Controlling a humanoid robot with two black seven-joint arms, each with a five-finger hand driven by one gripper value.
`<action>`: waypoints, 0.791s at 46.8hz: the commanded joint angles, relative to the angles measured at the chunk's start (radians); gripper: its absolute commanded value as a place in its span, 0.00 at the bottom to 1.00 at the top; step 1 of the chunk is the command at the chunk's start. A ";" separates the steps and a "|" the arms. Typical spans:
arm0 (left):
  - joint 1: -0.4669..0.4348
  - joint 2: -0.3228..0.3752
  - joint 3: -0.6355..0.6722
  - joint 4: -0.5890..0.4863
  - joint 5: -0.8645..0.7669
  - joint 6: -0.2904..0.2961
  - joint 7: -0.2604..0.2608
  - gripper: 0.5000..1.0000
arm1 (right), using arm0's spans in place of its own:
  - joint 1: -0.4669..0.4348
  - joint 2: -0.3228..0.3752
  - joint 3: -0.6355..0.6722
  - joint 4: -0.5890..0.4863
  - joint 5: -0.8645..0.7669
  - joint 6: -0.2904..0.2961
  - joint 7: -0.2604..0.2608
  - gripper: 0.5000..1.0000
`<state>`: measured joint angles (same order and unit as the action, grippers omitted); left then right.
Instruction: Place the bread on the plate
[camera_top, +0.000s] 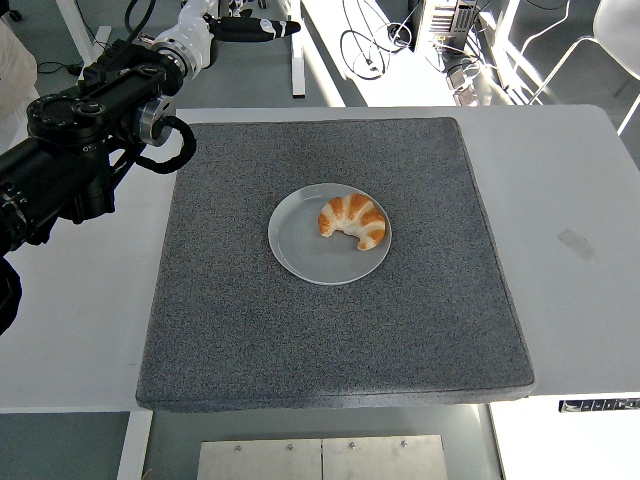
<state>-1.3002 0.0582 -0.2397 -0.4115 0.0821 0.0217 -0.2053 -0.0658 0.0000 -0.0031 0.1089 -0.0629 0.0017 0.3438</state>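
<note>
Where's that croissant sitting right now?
In the head view the croissant lies on the right half of the grey plate, near the middle of the dark mat, well clear of the left hand.

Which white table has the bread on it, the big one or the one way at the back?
The big near table. It carries the grey mat, plate and croissant; the back table holds cables and electronic equipment.

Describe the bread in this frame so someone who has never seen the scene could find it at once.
Start at the large dark grey mat covering the middle of the white table. Near its centre sits a round grey plate, and the bread lies on the plate's right half. It is a golden, curved croissant, the only food in view.
</note>
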 joint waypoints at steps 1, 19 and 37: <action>0.042 0.000 -0.078 0.000 -0.041 -0.023 0.000 0.97 | 0.000 0.000 0.000 0.000 0.000 0.000 0.000 1.00; 0.220 0.026 -0.331 0.063 -0.087 -0.267 -0.062 0.97 | 0.003 0.000 0.008 0.012 0.000 0.004 0.000 1.00; 0.285 0.017 -0.383 0.072 -0.116 -0.336 -0.065 0.97 | -0.006 0.000 0.002 0.005 0.000 0.001 0.000 1.00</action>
<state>-1.0210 0.0752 -0.6120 -0.3388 -0.0301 -0.2953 -0.2715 -0.0721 0.0000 -0.0023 0.1142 -0.0629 0.0017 0.3436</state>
